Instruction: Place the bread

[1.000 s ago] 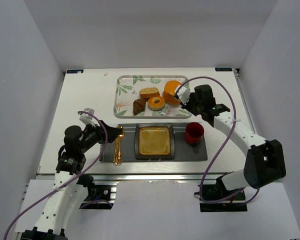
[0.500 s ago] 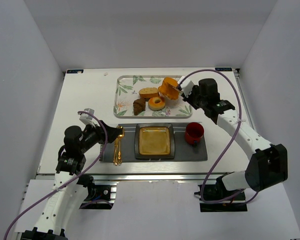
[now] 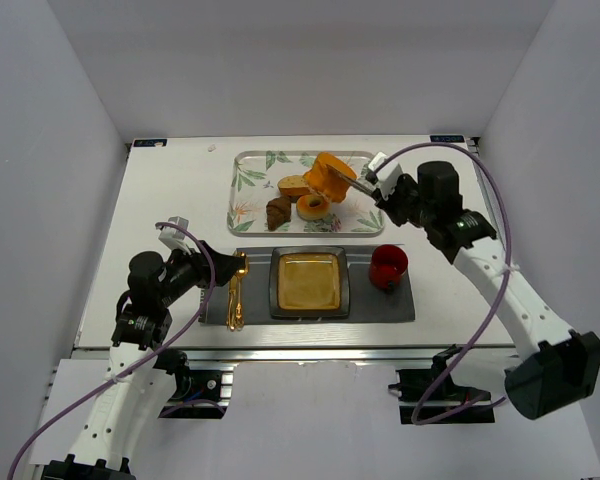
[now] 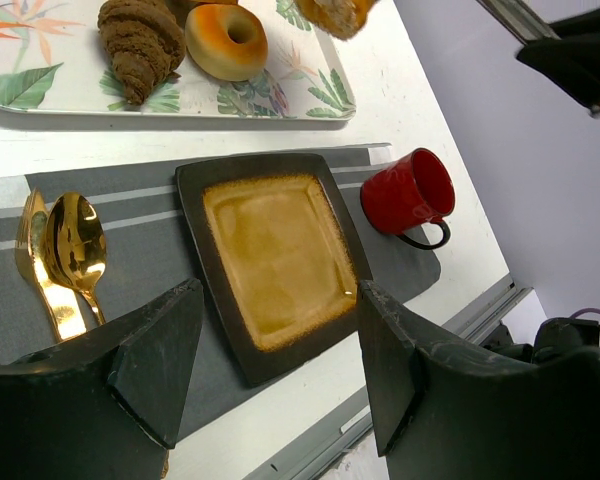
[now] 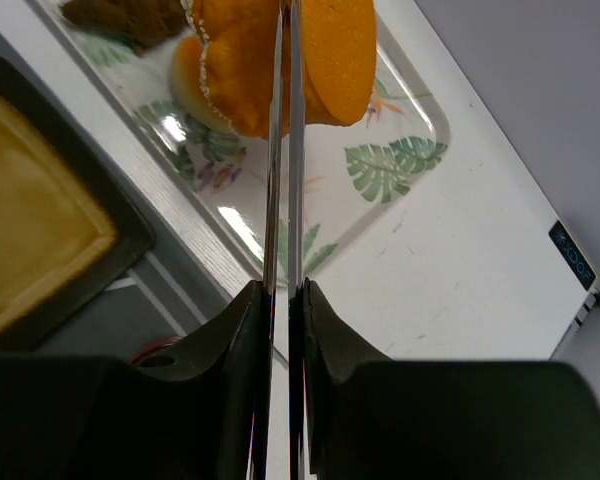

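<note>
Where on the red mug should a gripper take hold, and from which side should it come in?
Grip the mug by its rim, coming straight down from above: it stands upright on the mat, mouth open, so one finger fits inside the wall and one outside. Pick the far side of the rim, because the handle sticks out toward the table's near edge.

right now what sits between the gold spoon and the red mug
The empty square plate, on the grey placemat; clear in the top and left wrist views.
</note>
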`<state>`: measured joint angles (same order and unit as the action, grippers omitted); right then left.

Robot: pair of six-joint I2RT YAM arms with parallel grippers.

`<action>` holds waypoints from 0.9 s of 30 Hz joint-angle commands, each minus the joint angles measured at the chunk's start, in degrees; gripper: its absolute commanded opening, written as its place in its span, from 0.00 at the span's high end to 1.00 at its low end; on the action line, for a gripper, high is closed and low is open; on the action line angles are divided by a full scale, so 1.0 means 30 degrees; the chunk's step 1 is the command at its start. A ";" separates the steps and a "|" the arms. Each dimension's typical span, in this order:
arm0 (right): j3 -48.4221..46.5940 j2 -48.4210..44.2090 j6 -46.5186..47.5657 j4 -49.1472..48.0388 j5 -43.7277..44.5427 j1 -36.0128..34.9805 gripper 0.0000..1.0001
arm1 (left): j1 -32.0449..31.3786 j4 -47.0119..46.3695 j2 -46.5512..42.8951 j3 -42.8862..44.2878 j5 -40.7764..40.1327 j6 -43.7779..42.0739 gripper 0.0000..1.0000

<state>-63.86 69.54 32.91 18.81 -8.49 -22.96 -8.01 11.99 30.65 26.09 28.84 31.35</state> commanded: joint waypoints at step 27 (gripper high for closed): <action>0.5551 -0.8178 0.0924 0.4599 -0.4728 -0.3680 0.97 | -0.0055 0.0134 -0.0432 0.0621 -0.0326 0.0096 0.28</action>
<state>-48.12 46.81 33.63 33.19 -22.00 -31.66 -8.01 11.92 30.17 26.09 28.49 31.53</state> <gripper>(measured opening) 0.248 0.720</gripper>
